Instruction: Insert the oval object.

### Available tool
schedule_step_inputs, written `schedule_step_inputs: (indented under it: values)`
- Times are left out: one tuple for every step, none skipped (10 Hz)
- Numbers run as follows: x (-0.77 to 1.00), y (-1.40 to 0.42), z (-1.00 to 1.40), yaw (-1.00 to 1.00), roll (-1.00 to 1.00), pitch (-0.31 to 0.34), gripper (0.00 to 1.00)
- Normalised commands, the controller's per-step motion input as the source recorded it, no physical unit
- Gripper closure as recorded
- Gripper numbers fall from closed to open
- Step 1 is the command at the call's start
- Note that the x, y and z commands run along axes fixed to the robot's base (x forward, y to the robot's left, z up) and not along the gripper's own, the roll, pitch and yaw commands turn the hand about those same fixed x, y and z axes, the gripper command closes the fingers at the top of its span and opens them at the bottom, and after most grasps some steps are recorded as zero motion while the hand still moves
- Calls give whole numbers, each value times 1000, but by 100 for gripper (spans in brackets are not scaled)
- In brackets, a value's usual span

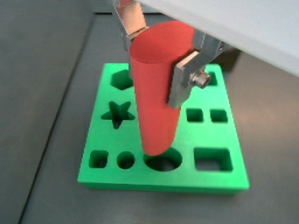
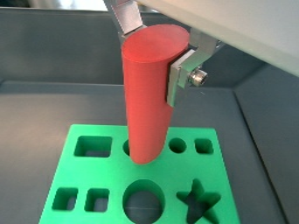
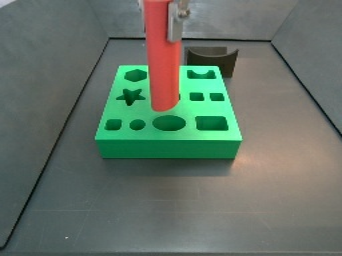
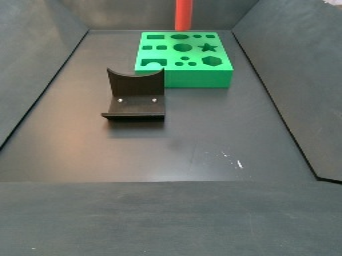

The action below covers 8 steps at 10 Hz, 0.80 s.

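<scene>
A gripper (image 1: 159,54) clamps an upright red rod (image 1: 158,96) above a green block (image 1: 222,140), the rod's tip near the oval hole (image 3: 170,123) at 6 o'clock.

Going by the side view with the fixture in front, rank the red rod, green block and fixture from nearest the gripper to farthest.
The gripper is above the block.
1. Red rod, held in its fingers.
2. Green block, directly below.
3. Fixture, out on the floor.

We can read no text, label, brand, number or sign anywhere in these views. The gripper (image 1: 162,51), poised above the green block (image 3: 214,137), bears no marking, and neither does the oval object (image 2: 149,96) it grips.
</scene>
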Motion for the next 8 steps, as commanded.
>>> schedule_step_inputs:
  values:
    - [0, -29, -291, -1000, -59, 0, 100]
    - [0, -29, -291, -1000, -60, 0, 100]
    - [0, -34, -283, -1000, -61, 0, 100]
    - [0, -46, -251, -989, -69, 0, 100]
    - [0, -51, -251, -957, -67, 10, 100]
    - [91, -34, -243, -869, -16, 81, 100]
    - [169, -43, -209, -769, 0, 100, 100]
    - [254, -43, -214, -683, 0, 104, 100]
